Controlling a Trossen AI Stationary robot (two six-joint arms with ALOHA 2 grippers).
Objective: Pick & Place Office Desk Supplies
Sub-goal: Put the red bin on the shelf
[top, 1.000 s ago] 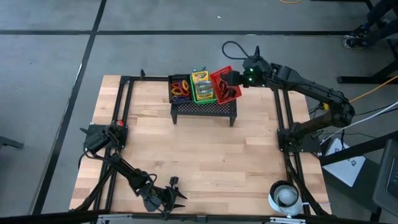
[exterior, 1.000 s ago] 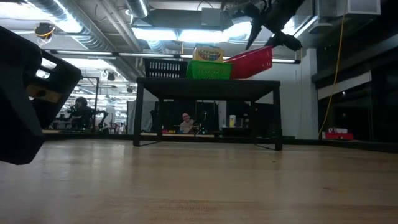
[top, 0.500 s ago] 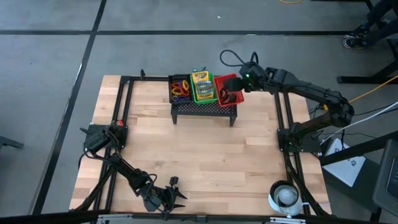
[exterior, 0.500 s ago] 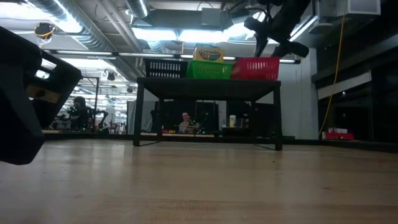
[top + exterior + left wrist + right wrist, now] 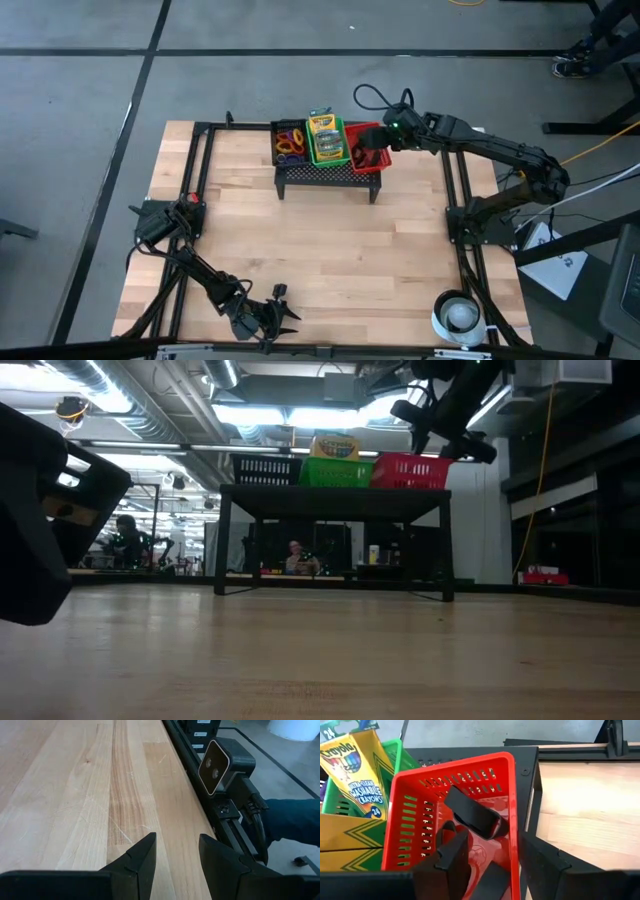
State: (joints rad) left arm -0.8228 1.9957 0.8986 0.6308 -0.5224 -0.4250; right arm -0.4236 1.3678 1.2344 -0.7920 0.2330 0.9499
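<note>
A black mesh stand (image 5: 328,178) stands near the table's far edge with three baskets in a row on its top. The black basket (image 5: 290,143) holds coloured rings, and the green basket (image 5: 330,152) holds yellow-and-green crayon boxes (image 5: 355,765). The red basket (image 5: 445,790) at the right end holds black clips (image 5: 472,815). My right gripper (image 5: 492,845) reaches down from the table's right and is part open at the red basket (image 5: 362,133). My left gripper (image 5: 177,855) waits open and low over bare wood at the near left (image 5: 280,312). My right gripper has the red basket's right side wall (image 5: 514,827) between its fingers. One finger (image 5: 452,852) is inside the basket and the other (image 5: 540,860) is outside. The fingers slant down from the table's right. The basket (image 5: 410,470) sits level on the stand's top, against the green basket.
A white round roll (image 5: 460,315) sits at the table's near right corner. Black frame rails (image 5: 458,190) run along the table's sides. A camera block (image 5: 220,760) is mounted on the rail beside my left gripper. Bare wood lies between the stand and the near edge.
My right gripper has sunk toward the stand with the red basket. The basket hung tilted and skewed, with one end raised. It now sits level and square on the stand's top beside the green basket.
</note>
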